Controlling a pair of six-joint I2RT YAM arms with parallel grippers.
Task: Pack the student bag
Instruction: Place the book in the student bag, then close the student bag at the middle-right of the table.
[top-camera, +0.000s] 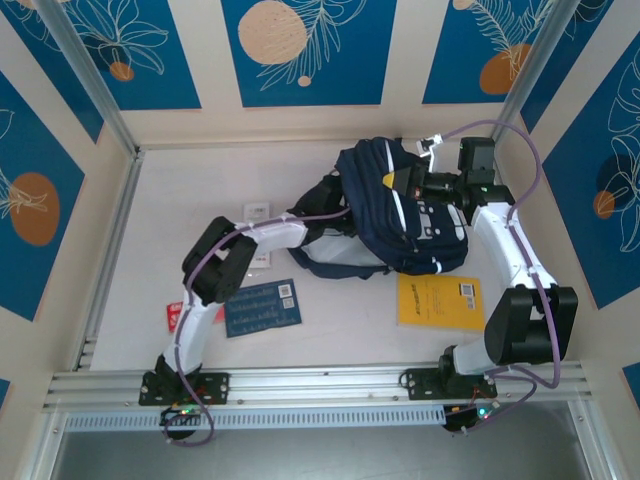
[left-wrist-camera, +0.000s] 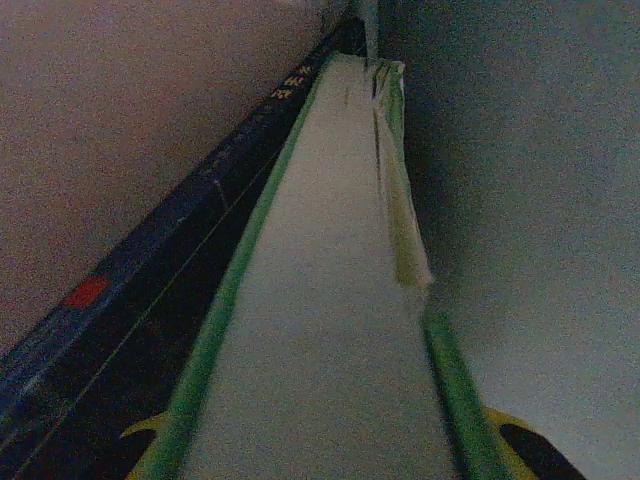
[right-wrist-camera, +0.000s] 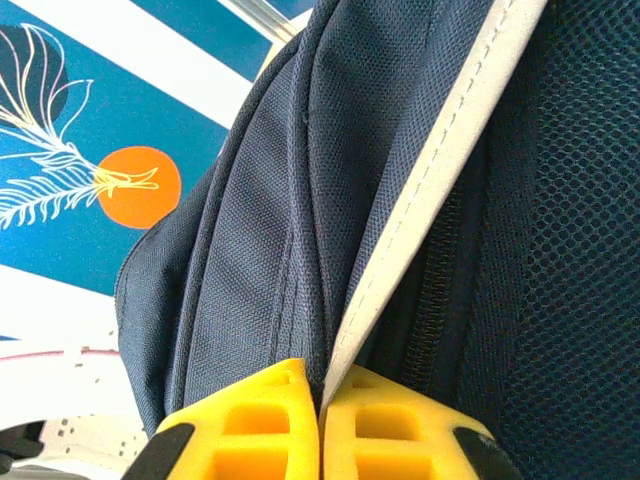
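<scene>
The student bag (top-camera: 400, 215), dark navy with white-grey trim, lies right of the table's middle. My right gripper (right-wrist-camera: 322, 400) is shut on the bag's white-grey trim strip (right-wrist-camera: 430, 190) and the navy fabric beside it, and holds the bag's top edge (top-camera: 425, 183). My left arm (top-camera: 270, 235) reaches into the bag from the left. In the dim left wrist view, my left gripper (left-wrist-camera: 330, 455) is shut on a green-covered book (left-wrist-camera: 320, 300) seen edge-on, with a yellow fingertip on each side. A dark navy book (left-wrist-camera: 150, 300) with a red label lies against its left.
On the table lie a blue booklet (top-camera: 262, 307), a yellow book (top-camera: 440, 300), a small red item (top-camera: 173, 317) and a white item (top-camera: 257, 212) behind the left arm. Metal posts and patterned walls enclose the table on three sides.
</scene>
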